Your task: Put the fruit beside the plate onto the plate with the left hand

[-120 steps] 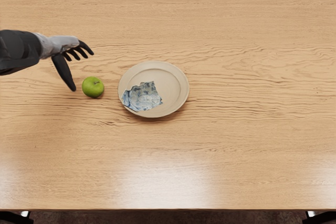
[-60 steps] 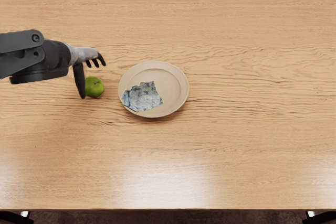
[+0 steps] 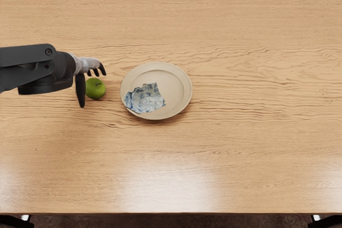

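Head view. Left hand (image 3: 86,72): slightly lower than half a second ago, fingers loosely spread, thumb down the fruit's left side, the others just above it, not clasped. Green apple (image 3: 97,88): unmoved on table (image 3: 240,148), just left of plate (image 3: 182,80).

Splayed left hand (image 3: 86,72) at green apple (image 3: 97,88) just left of plate (image 3: 172,78)

bright even light, sharp render; soft glare on table (image 3: 171,180) front.
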You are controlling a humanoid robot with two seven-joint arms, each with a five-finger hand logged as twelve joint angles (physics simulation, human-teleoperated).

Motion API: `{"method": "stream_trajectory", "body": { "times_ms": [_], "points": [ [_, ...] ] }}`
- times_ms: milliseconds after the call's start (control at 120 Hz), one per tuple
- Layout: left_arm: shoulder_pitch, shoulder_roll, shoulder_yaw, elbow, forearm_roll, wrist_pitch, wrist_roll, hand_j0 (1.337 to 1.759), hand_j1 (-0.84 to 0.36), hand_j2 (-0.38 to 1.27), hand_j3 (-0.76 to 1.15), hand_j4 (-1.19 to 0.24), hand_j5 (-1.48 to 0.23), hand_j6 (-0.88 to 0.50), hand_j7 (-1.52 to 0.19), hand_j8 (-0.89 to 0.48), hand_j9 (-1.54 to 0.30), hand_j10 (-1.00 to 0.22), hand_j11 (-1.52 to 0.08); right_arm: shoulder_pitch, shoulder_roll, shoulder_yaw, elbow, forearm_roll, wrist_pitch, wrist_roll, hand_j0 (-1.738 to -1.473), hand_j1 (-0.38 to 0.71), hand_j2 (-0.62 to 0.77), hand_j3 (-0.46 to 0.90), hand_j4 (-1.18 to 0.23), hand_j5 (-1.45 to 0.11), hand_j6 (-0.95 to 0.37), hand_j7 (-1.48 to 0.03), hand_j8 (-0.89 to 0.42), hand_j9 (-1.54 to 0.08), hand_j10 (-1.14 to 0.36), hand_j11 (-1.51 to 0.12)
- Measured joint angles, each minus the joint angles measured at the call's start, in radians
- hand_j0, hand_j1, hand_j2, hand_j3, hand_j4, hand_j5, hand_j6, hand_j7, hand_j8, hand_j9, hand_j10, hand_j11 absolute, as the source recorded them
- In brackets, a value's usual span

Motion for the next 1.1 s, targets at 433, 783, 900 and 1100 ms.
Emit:
{"method": "stream_trajectory", "body": {
  "times_ms": [433, 783, 900, 1100],
  "points": [
    [0.005, -0.066, 0.030, 0.063, 0.000, 0.035, 0.000, 1.658, -0.07, 0.07, 0.00, -0.36, -0.46, -0.36, -0.46, -0.36, -0.46, -0.35, -0.46, 0.000, 0.000, 0.000, 0.000, 0.000, 0.000, 0.000, -1.658, -0.32, 0.00, 0.00, -0.02, -0.03, -0.02, -0.03, -0.02, -0.03, -0.02, -0.03],
    [0.012, -0.099, 0.054, 0.093, 0.002, 0.056, 0.000, 1.658, -0.15, 0.09, 0.00, -0.42, -0.53, -0.43, -0.54, -0.40, -0.54, -0.42, -0.54, 0.000, 0.000, -0.001, 0.000, 0.000, 0.000, 0.000, -1.658, -0.32, 0.00, 0.00, -0.02, -0.03, -0.02, -0.03, -0.02, -0.03, -0.02, -0.03],
    [0.016, -0.114, 0.075, 0.104, 0.001, 0.079, 0.000, 1.658, -0.15, 0.09, 0.00, -0.43, -0.54, -0.43, -0.55, -0.42, -0.55, -0.42, -0.55, 0.000, 0.000, -0.001, 0.000, 0.000, 0.000, 0.000, -1.658, -0.32, 0.00, 0.00, -0.02, -0.03, -0.02, -0.03, -0.02, -0.03, -0.02, -0.03],
    [0.029, -0.121, 0.087, 0.113, 0.001, 0.100, 0.000, 1.658, -0.15, 0.09, 0.00, -0.42, -0.55, -0.43, -0.55, -0.42, -0.55, -0.42, -0.55, 0.000, 0.000, -0.001, 0.000, 0.000, 0.000, 0.000, -1.658, -0.32, 0.00, 0.00, -0.02, -0.03, -0.02, -0.03, -0.02, -0.03, -0.02, -0.03]
  ]
}}
